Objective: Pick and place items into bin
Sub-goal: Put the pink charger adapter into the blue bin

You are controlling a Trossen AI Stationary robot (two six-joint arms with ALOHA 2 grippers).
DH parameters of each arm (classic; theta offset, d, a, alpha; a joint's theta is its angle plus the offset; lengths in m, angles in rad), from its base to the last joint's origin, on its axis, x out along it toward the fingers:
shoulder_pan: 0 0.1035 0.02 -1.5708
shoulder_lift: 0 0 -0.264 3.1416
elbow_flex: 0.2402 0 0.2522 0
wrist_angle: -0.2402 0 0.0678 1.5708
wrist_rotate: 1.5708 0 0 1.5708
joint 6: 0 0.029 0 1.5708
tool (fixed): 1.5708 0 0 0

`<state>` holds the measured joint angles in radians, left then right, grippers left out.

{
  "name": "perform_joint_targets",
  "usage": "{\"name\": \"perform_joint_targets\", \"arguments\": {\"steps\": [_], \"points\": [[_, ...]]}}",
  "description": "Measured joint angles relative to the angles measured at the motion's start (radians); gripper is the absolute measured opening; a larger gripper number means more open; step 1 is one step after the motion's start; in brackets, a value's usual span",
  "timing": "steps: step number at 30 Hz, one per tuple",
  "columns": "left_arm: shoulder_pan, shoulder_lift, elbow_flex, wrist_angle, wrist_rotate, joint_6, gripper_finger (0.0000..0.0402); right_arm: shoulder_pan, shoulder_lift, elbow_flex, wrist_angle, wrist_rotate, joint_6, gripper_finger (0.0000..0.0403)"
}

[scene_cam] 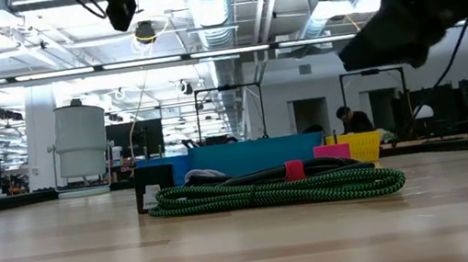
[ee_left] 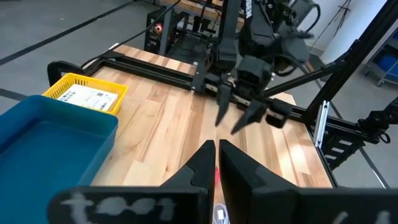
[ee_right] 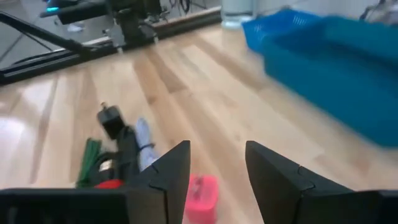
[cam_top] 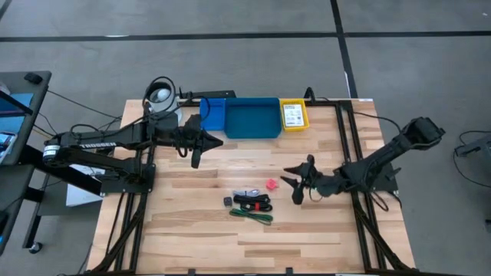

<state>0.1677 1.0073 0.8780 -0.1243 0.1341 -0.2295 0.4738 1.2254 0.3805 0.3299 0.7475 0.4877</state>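
The right gripper (cam_top: 300, 186), fingers apart and empty, hangs above the small pink-red cube (cam_top: 271, 184) near the middle of the wooden table (cam_top: 307, 238); it should centre over the cube before pinching. The black-red cable bundle (cam_top: 253, 202) and green ties (cam_top: 258, 218) crowd close beside it. The blue plastic bin (cam_top: 252, 119) waits at the far edge. The left gripper (cam_top: 201, 143), pressed together, idles beside the bin.

Two blue bins (cam_top: 252, 119), one yellow bin (cam_top: 294, 115) (card inside), one pink cube (cam_top: 271, 184)

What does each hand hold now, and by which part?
Nothing is held. The left hand is shut and empty; the right hand is open above the pink-red cube.
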Motion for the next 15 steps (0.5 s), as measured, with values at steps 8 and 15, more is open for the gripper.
{"name": "perform_joint_targets", "arguments": {"steps": [8,15], "points": [[0.000,0.000,0.000,-0.002,0.000,0.000,0.0009,0.073,0.159,0.000,0.006,0.067,0.253,0.0151],[0.000,0.000,0.000,-0.003,-0.001,0.000,0.0009,0.081,0.310,0.000,0.077,0.066,0.444,0.0179]]}}
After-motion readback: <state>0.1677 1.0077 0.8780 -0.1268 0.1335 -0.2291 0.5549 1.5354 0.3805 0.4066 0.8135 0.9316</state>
